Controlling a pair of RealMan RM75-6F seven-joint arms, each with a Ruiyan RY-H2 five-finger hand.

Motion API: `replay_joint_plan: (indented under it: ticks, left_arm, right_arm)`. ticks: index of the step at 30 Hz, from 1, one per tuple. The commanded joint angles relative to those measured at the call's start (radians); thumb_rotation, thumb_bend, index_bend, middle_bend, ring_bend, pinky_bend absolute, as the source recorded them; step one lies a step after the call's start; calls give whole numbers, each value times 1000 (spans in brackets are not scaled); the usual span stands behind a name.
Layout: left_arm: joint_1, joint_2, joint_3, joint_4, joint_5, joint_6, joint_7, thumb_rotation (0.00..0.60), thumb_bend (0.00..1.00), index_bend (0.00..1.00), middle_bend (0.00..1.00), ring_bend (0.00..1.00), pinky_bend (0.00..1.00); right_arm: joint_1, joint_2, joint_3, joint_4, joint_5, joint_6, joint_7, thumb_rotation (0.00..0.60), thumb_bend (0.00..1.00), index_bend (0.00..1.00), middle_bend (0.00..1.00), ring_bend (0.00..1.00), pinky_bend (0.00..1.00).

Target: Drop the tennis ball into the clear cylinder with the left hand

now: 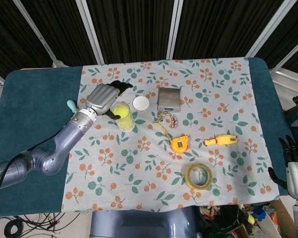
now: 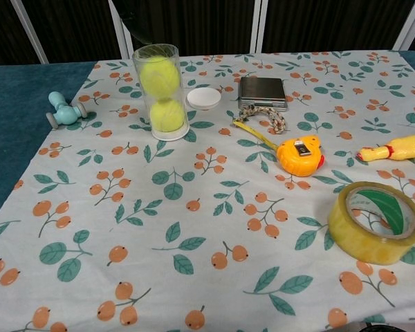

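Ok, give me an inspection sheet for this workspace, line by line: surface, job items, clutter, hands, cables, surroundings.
Surface: floral tablecloth over a teal table.
Job's things: clear cylinder upright, two tennis balls inside, upper tennis ball above lower ball.
Clutter: white dish, scale, chain, tape measure, rubber chicken, tape roll, teal dumbbell.
Hands: left robot hand beside the cylinder's top, holding nothing; right robot hand at the table's right edge, fingers apart, holding nothing.
Cables: black cables on the floor.
Surroundings: dark slatted panels behind.
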Motion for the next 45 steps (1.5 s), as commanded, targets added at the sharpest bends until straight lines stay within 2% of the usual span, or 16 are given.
replay_joint_plan:
  ticks: [1, 7, 10, 14, 16, 18, 19, 21, 23, 25, 28, 31, 35, 38, 45]
  left_arm:
    - [2, 15, -15, -17, -11, -8, -26, 600, 0, 110, 88, 35, 257]
    - [16, 40, -49, -48, 11, 25, -66, 600, 9, 112, 104, 30, 242]
    - [25, 58, -59, -73, 17, 43, -75, 600, 89, 135, 149, 58, 248]
    - [78, 142, -52, -217, 61, 44, -117, 600, 113, 132, 161, 65, 253]
    - [122, 199, -22, -298, 107, 73, -99, 600, 113, 132, 164, 65, 253]
    - [189, 257, 27, -378, 180, 166, -28, 600, 113, 144, 171, 65, 255]
    - [238, 270, 60, -412, 231, 261, 37, 600, 113, 150, 171, 65, 255]
    - [319, 276, 118, -449, 288, 385, 117, 600, 113, 149, 164, 65, 247]
    - [412, 272, 179, -493, 348, 505, 162, 600, 113, 139, 151, 54, 224]
    - [515, 266, 247, -514, 423, 612, 150, 600, 113, 123, 126, 17, 188]
    - [663, 243, 346, -466, 529, 744, 81, 600, 113, 98, 95, 0, 155]
    - [783, 210, 398, -355, 561, 853, 25, 600, 113, 97, 89, 0, 132]
    - [876, 180, 453, -226, 567, 860, -140, 600, 113, 93, 86, 0, 126]
    - [902, 193, 476, -170, 581, 842, -192, 600, 113, 82, 86, 0, 119]
    - [934, 185, 446, -110, 668, 912, -261, 600, 113, 76, 85, 0, 111]
  right_arm:
    - [0, 0, 0, 0, 0, 0, 0, 600, 237, 0, 0, 97, 221]
    - [-1, -1, 0, -1, 1, 1, -3, 600, 237, 0, 0, 97, 221]
    - [0, -1, 0, -1, 3, 0, -3, 600, 238, 0, 0, 97, 221]
    - [0, -2, 1, -3, 5, -1, -1, 600, 237, 0, 0, 97, 221]
    - [0, -1, 1, -3, 4, -1, 0, 600, 237, 0, 0, 97, 221]
    - [-1, -1, -1, -2, 3, -2, 3, 600, 237, 0, 0, 97, 221]
    - [0, 1, -2, -2, 1, -5, 5, 600, 237, 0, 0, 97, 221]
    - [1, 2, -4, 0, -2, -6, 5, 600, 237, 0, 0, 97, 221]
    - [0, 2, -3, 0, -4, -3, 5, 600, 237, 0, 0, 97, 221]
    - [0, 2, -3, 0, -8, 1, 3, 600, 238, 0, 0, 97, 221]
    - [0, 0, -6, -1, -15, 4, -4, 600, 237, 0, 0, 97, 221]
    - [-1, -2, -7, -2, -19, 9, -11, 600, 237, 0, 0, 97, 221]
    - [-2, -2, -7, -5, -21, 13, -15, 600, 237, 0, 0, 97, 221]
    - [-2, -3, -8, -9, -24, 15, -19, 600, 237, 0, 0, 97, 221]
    - [-3, -1, -11, -10, -33, 18, -25, 600, 237, 0, 0, 97, 221]
